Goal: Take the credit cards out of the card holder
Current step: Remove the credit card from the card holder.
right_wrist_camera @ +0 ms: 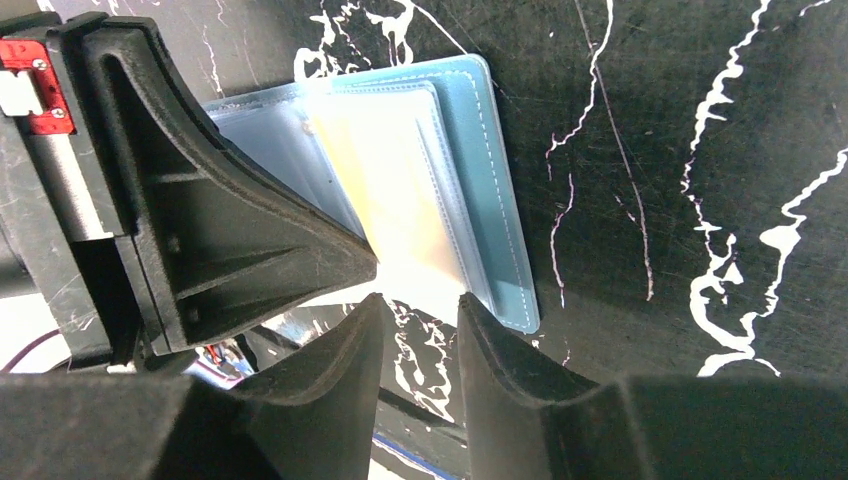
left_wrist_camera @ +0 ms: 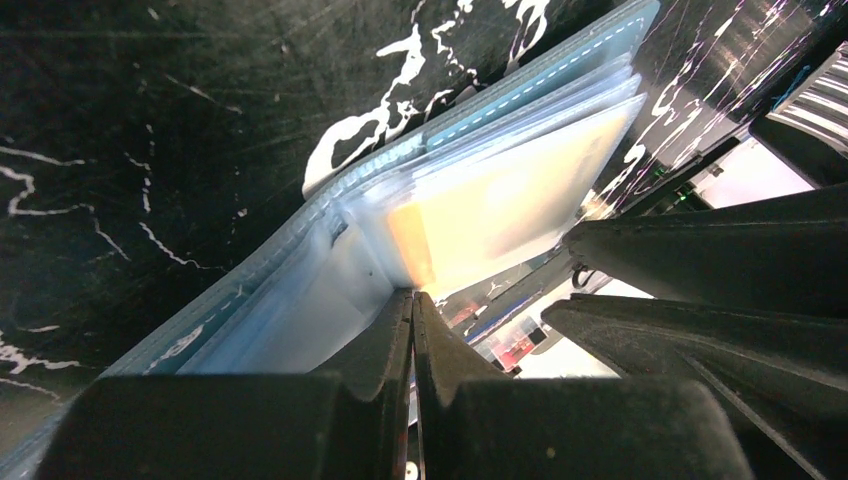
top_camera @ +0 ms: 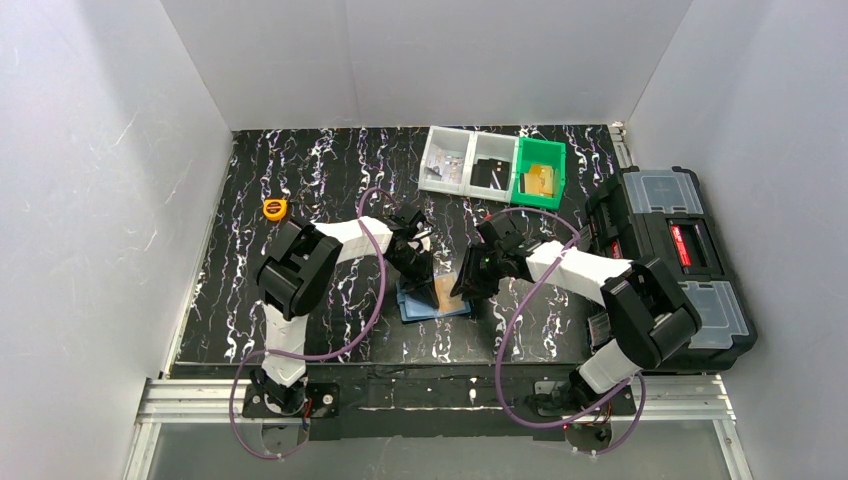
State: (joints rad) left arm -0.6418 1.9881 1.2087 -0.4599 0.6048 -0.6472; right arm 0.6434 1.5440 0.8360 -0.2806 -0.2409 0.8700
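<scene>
Top external: card holder [top_camera: 420, 305] lies open on the table [top_camera: 300, 180], well nearer the arm bases than the green bin [top_camera: 540, 172] and off to its left. Both grippers are down on it.

Left gripper [left_wrist_camera: 412, 298] is clenched, jaws flat together, tips at the edge of a clear sleeve [left_wrist_camera: 300, 310]. Can't tell if a film layer is nipped between them. Right gripper [right_wrist_camera: 418, 318] is released, jaws apart, with the gap lined up on the near edge of the raised sleeve that holds a yellow-orange card [right_wrist_camera: 400, 190].

Handling, my read:
- Holder is light and floppy, so it will drag or lift unless pinned.
- Sleeves are thin, glossy, slippery film that buckles.
- Card itself is stiff and thin.
- Best grab is the card's exposed edge at the sleeve mouth. Pull along the pocket while the other claw holds the sleeve or cover down.

Unclear:
- Which side the pocket opens.
- How many cards are inside.
- Whether any card edge actually sticks out.
- Glare washes out the card face.
- Gripper bodies hide part of the holder in both wrist views.
</scene>
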